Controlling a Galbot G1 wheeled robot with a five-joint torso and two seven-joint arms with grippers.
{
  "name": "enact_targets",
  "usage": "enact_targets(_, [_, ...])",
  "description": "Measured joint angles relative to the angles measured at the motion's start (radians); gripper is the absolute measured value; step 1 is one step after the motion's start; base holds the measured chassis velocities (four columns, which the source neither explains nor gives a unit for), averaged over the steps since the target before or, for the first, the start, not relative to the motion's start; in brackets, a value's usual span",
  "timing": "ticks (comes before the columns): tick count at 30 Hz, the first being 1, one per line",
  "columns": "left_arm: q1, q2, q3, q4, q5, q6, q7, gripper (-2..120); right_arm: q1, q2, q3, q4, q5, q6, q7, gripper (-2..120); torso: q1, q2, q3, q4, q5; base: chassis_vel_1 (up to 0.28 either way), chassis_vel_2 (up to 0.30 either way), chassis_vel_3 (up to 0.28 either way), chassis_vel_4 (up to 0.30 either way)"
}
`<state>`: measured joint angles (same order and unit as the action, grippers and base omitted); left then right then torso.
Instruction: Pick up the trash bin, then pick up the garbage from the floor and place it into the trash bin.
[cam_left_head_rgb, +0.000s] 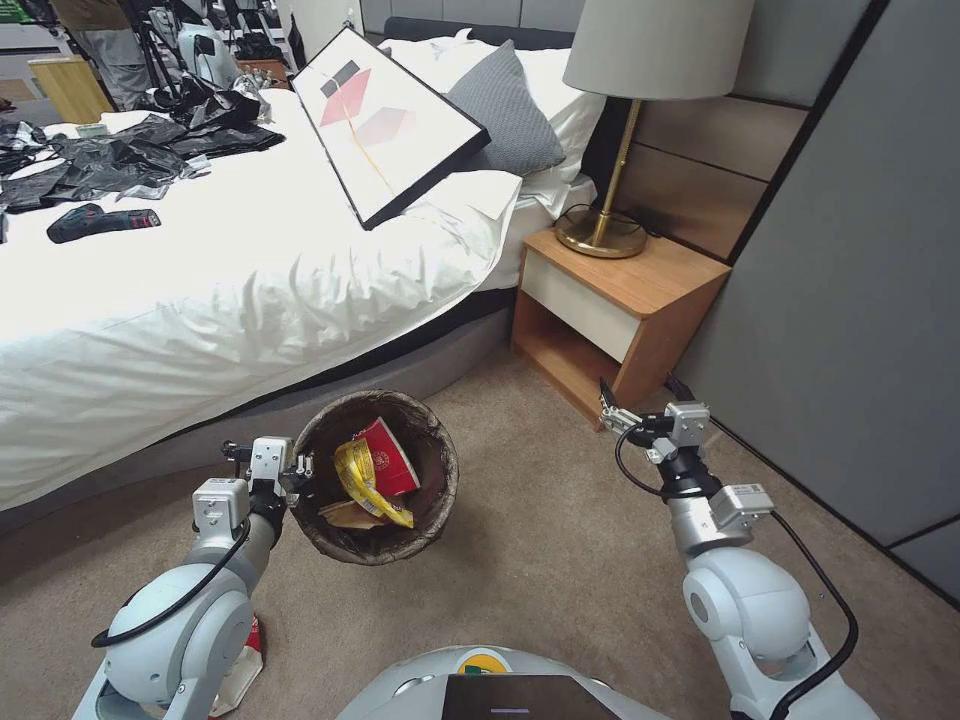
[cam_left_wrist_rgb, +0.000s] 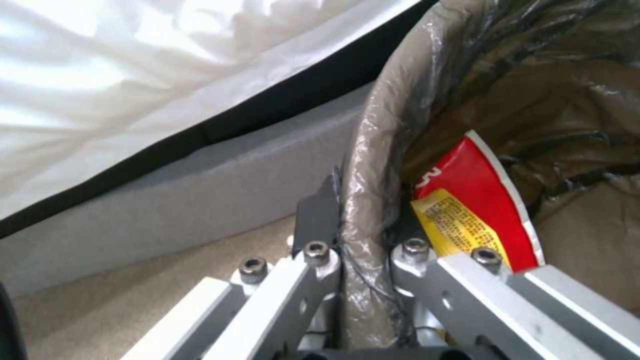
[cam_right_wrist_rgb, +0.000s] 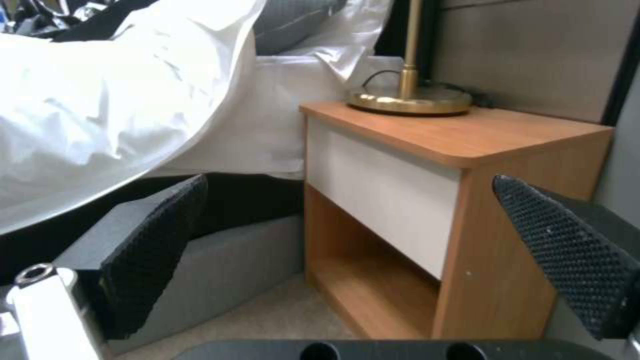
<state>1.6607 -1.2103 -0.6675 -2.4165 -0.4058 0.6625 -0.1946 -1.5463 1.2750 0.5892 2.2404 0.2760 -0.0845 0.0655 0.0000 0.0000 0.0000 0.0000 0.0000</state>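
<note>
The trash bin (cam_left_head_rgb: 432, 500), its dark bag folded over the rim, hangs tilted above the carpet beside the bed. My left gripper (cam_left_head_rgb: 300, 474) is shut on its near-left rim, one finger (cam_left_wrist_rgb: 319, 215) outside and the other inside the bag-covered rim (cam_left_wrist_rgb: 373, 165). Garbage lies inside: a red and white carton (cam_left_head_rgb: 388, 456), a yellow wrapper (cam_left_head_rgb: 362, 482) and tan paper (cam_left_head_rgb: 348, 516). The carton (cam_left_wrist_rgb: 483, 195) and wrapper (cam_left_wrist_rgb: 457, 222) show close to the rim. A red-white piece (cam_left_head_rgb: 250, 652) lies on the floor under my left arm. My right gripper (cam_left_head_rgb: 612, 408) is open and holds nothing, pads (cam_right_wrist_rgb: 157, 250) wide apart, facing the nightstand.
The bed (cam_left_head_rgb: 200, 320) with its white duvet runs along the left, a framed picture (cam_left_head_rgb: 390, 120) and black bags on top. A wooden nightstand (cam_left_head_rgb: 620, 310) with a brass lamp (cam_left_head_rgb: 603, 232) stands ahead on the right. A grey wall panel (cam_left_head_rgb: 860, 300) closes the right side. Open carpet (cam_left_head_rgb: 540, 540) lies between my arms.
</note>
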Motion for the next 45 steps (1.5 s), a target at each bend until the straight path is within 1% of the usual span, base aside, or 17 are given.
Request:
enact_targets(7, [0.008,0.002,-0.012,-0.006,-0.006,0.001,-0.001,3,0.028,-0.009,-0.024,-0.012,0.021,-0.019,0.024,100,0.000,0.000,0.000,0.0000,0.0000,0.012,0.011,0.017,0.014])
enact_targets(33, [0.019,-0.001,-0.021,-0.017,-0.011,0.004,-0.006,3,0.045,-0.024,-0.039,-0.035,0.039,-0.026,0.042,100,0.000,0.000,0.000,0.0000,0.0000,0.047,0.046,0.043,0.044])
enact_targets(45, [0.018,-0.012,-0.036,-0.026,-0.009,0.004,-0.008,3,0.025,-0.006,-0.030,-0.020,0.023,-0.022,0.038,100,0.000,0.000,0.000,0.0001,0.0000,0.052,0.057,0.056,0.059])
